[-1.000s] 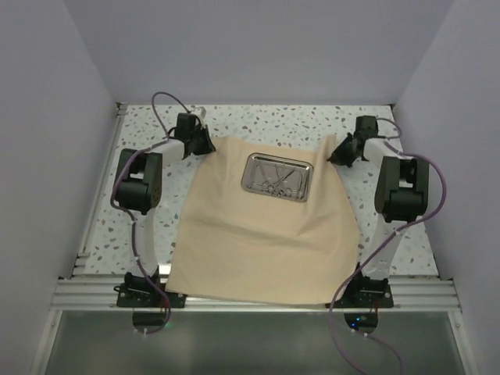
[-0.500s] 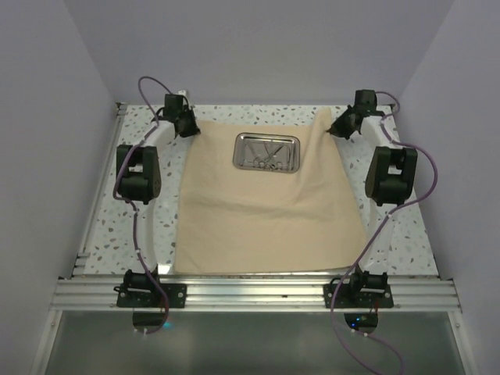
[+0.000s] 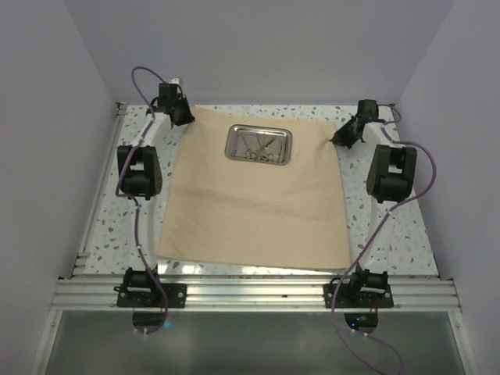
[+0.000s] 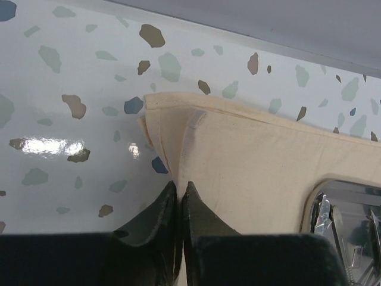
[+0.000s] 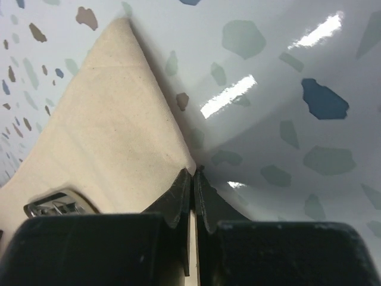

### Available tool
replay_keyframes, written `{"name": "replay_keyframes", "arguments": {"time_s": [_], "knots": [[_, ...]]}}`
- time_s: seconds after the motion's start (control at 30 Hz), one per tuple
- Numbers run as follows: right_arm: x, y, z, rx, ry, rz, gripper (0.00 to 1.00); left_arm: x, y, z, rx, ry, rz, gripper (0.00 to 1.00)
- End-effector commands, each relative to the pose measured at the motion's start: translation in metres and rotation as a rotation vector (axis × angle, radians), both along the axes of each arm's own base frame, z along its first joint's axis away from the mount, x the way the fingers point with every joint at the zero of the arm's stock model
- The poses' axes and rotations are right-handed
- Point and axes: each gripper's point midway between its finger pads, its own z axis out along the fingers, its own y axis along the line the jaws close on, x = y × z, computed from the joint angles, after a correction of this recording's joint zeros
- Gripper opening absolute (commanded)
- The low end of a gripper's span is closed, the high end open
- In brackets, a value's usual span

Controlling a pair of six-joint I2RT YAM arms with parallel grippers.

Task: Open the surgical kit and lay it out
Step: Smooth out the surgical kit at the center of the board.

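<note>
Pinching cloth, L tool, R tool, outstretched

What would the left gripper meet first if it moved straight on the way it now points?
The left gripper, shut on the edge of the cloth wrap, points at the wrap's hemmed corner lying on the table; it would likely press into that cloth first, though depth is unclear.

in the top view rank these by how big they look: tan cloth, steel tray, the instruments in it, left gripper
1. tan cloth, by far the largest
2. steel tray
3. left gripper and the instruments as a cluster: they look about alike, and the gripper may sit nearer the camera, so not ranked
</note>
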Motion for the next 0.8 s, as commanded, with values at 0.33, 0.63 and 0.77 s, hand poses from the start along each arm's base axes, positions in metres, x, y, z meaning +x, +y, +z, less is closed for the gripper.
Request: {"name": "replay_keyframes", "arguments": {"time_s": [0.33,0.63,0.77], "knots": [[0.009,-0.005,0.021,0.004,-0.046,0.052,0.75,-0.021,0.038,0.033,0.079,-0.044,0.136,1.00],[-0.017,-0.013,0.100,-0.081,-0.171,0.069,0.93,-0.109,-0.002,0.101,0.072,-0.135,0.082,1.00],[-0.050,0.015,0.112,-0.061,-0.210,0.130,0.92,-0.151,-0.066,0.101,-0.107,-0.244,-0.113,1.00]]}}
